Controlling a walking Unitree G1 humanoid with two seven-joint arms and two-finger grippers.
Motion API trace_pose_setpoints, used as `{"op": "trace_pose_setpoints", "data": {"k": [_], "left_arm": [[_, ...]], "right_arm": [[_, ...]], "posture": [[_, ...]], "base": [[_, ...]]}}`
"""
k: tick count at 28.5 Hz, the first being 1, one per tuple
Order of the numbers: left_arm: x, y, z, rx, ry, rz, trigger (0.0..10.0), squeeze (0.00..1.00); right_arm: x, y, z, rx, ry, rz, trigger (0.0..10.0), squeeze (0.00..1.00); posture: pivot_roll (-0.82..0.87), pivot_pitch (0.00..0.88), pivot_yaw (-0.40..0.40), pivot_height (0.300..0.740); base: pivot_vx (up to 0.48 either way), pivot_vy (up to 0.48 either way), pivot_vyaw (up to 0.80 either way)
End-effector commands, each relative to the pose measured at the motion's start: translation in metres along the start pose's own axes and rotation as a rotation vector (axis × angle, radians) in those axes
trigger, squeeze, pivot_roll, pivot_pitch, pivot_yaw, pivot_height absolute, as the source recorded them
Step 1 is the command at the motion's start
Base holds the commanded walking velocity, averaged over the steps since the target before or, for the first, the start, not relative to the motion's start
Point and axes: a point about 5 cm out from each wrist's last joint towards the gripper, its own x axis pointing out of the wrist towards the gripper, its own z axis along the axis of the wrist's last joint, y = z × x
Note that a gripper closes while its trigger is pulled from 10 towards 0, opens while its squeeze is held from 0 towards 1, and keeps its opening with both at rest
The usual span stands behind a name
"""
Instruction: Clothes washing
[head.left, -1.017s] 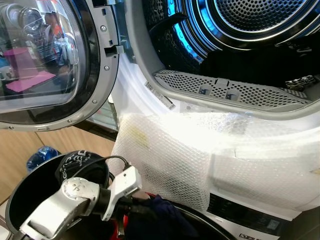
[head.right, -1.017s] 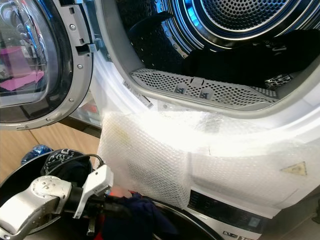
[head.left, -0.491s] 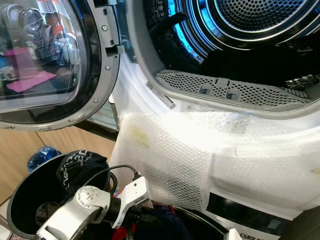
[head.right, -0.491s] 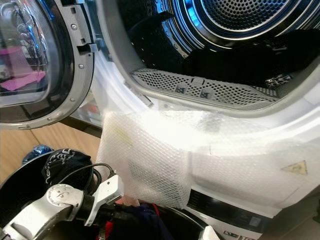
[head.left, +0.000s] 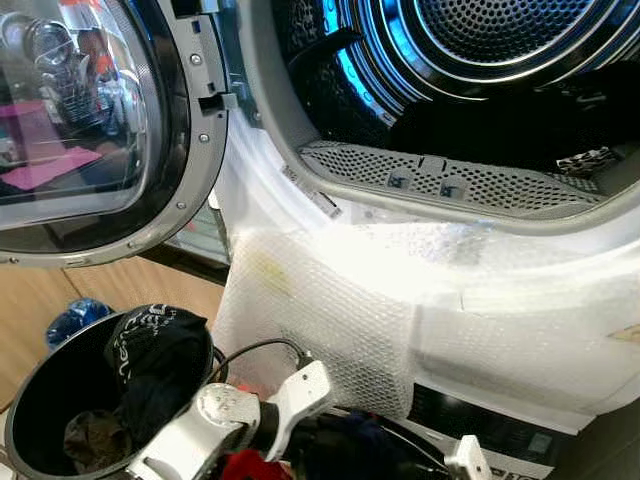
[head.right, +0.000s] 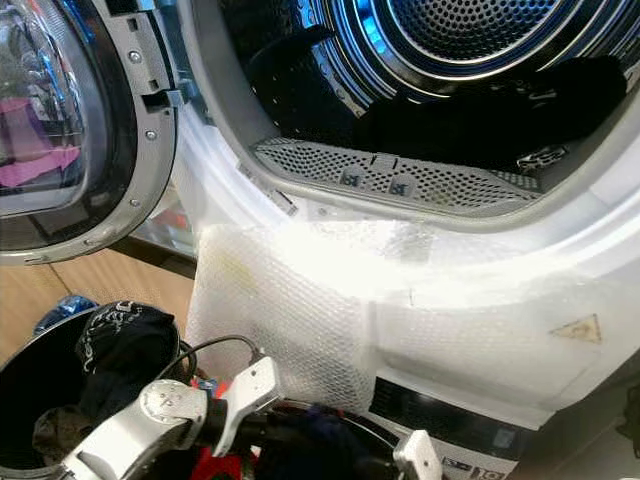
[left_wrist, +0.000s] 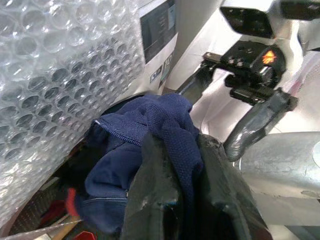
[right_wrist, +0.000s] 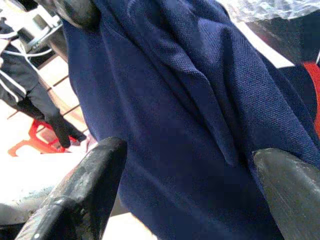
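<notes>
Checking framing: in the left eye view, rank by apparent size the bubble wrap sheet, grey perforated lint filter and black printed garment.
1. Clear bubble wrap sheet
2. Grey perforated lint filter
3. Black printed garment, though nearer the camera

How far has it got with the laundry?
The door is open and dark clothes already lie in the drum. In hand: the left gripper pinches a navy garment, while the right gripper spreads its jaws around it. A black garment and more wait in the basket.

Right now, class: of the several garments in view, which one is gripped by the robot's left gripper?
The navy blue garment, pinched in the left gripper; the black printed one hangs untouched on the basket rim.
</notes>
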Motion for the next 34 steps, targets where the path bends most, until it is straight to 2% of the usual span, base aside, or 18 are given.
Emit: {"op": "trace_pose_setpoints", "data": {"k": [1,5,12,14,18,19,21,24,28,29,32,33,34], "left_arm": [[0.001,0.004,0.005,0.029,-0.002,0.033,0.0,0.00],[0.010,0.002,0.006,0.031,-0.006,0.035,0.0,0.00],[0.027,-0.006,0.016,0.005,-0.044,0.031,0.0,0.00],[0.031,-0.006,0.018,-0.008,-0.051,0.038,0.0,0.00],[0.037,-0.006,0.022,-0.035,-0.055,0.059,0.0,0.00],[0.037,-0.006,0.022,-0.035,-0.055,0.059,0.0,0.00],[0.039,-0.005,0.025,-0.051,-0.061,0.075,0.0,0.00],[0.040,-0.005,0.027,-0.061,-0.065,0.079,0.0,0.00],[0.040,-0.006,0.030,-0.060,-0.069,0.074,0.0,0.00],[0.040,-0.006,0.031,-0.064,-0.068,0.080,0.0,0.00],[0.040,-0.005,0.032,-0.067,-0.067,0.082,0.0,0.00],[0.041,-0.005,0.034,-0.073,-0.070,0.080,0.0,0.00],[0.041,-0.005,0.034,-0.073,-0.070,0.080,0.0,0.00]], "right_arm": [[0.001,0.006,-0.002,-0.001,0.008,0.018,10.0,1.00],[-0.001,0.018,-0.017,0.028,0.059,0.073,10.0,1.00],[-0.002,0.023,-0.022,0.037,0.083,0.064,10.0,1.00],[0.002,0.017,-0.016,0.039,0.032,-0.014,10.0,1.00],[0.011,0.005,0.004,0.065,-0.137,-0.169,10.0,1.00],[0.011,0.005,0.004,0.065,-0.137,-0.169,10.0,1.00],[0.015,0.002,0.014,0.085,-0.221,-0.230,10.0,1.00],[0.016,0.002,0.016,0.098,-0.248,-0.253,10.0,1.00],[0.017,0.016,0.010,0.127,-0.224,-0.116,10.0,1.00],[0.016,0.024,0.006,0.109,-0.193,-0.052,10.0,1.00],[0.014,0.024,0.000,0.079,-0.136,-0.050,10.0,1.00],[0.013,0.019,-0.003,0.048,-0.108,-0.102,10.0,1.00],[0.013,0.019,-0.003,0.048,-0.108,-0.102,10.0,1.00]], "posture": [[-0.04,0.000,0.083,0.740],[-0.04,0.000,0.082,0.740],[-0.05,0.000,0.084,0.740],[-0.05,0.000,0.081,0.740],[-0.05,0.000,0.082,0.740],[-0.05,0.000,0.082,0.740],[-0.05,0.000,0.088,0.740],[-0.05,0.000,0.090,0.740],[-0.06,0.000,0.098,0.740],[-0.06,0.000,0.099,0.740],[-0.06,0.000,0.100,0.740],[-0.06,0.000,0.100,0.740],[-0.06,0.000,0.100,0.740]], "base": [[0.000,0.000,0.00],[0.000,0.000,0.00],[0.000,0.000,0.00],[0.000,0.000,0.00],[0.000,0.000,0.00],[0.000,0.000,0.00],[0.000,0.000,0.00],[0.000,0.000,0.00],[0.000,0.000,0.00],[0.000,0.000,0.00],[0.000,0.000,0.00],[0.000,0.000,0.00],[0.000,0.000,0.00]]}}
